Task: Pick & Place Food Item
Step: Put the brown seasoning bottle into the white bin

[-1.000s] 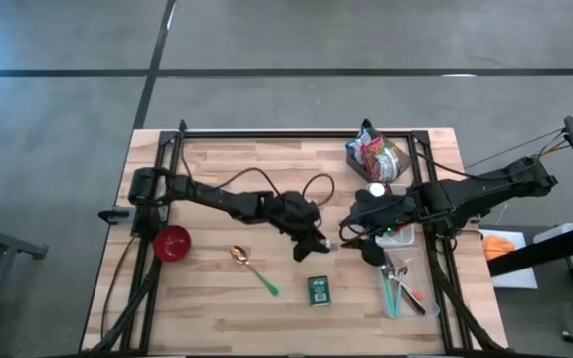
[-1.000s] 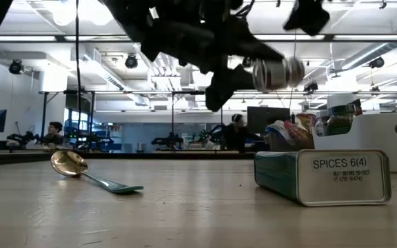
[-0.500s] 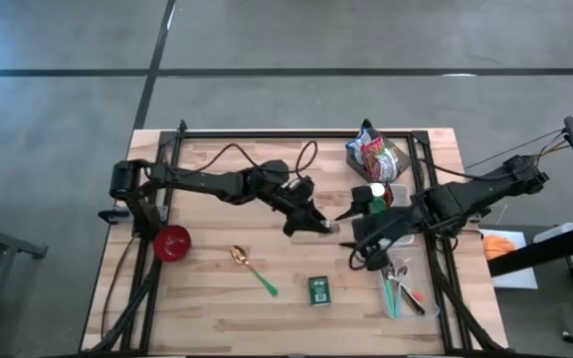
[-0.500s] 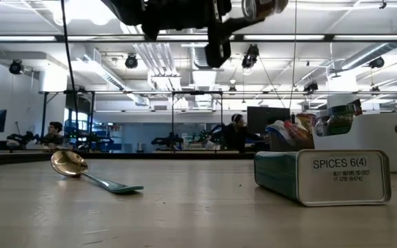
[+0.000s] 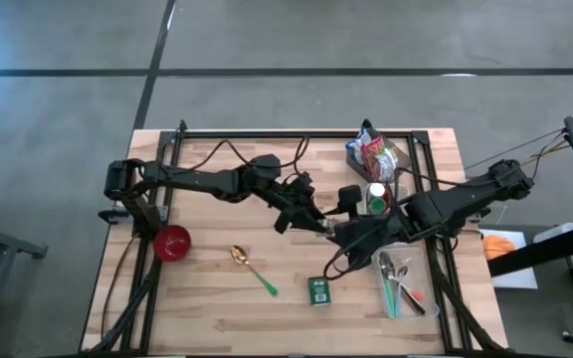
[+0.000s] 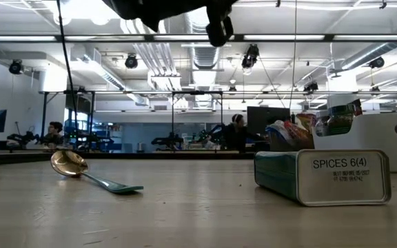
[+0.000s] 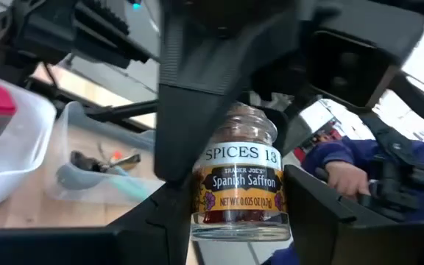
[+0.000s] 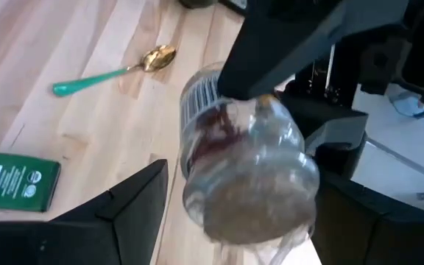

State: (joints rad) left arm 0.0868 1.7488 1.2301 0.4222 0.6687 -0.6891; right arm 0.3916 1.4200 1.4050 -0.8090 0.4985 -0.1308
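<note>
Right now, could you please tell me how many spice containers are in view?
At least 4: a Spanish saffron jar held aloft between both end effectors, a green spice tin lying on the table's near edge, and two jars in the white bin. Others may be hidden.

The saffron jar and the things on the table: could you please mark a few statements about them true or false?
1. The left gripper holds the saffron jar. True.
2. The spoon lies inside the red bowl. False: it lies on the table, apart from the bowl.
3. The right gripper has its jaws open either side of the jar. True.
4. The green tin is held aloft. False: it lies on the table.
</note>
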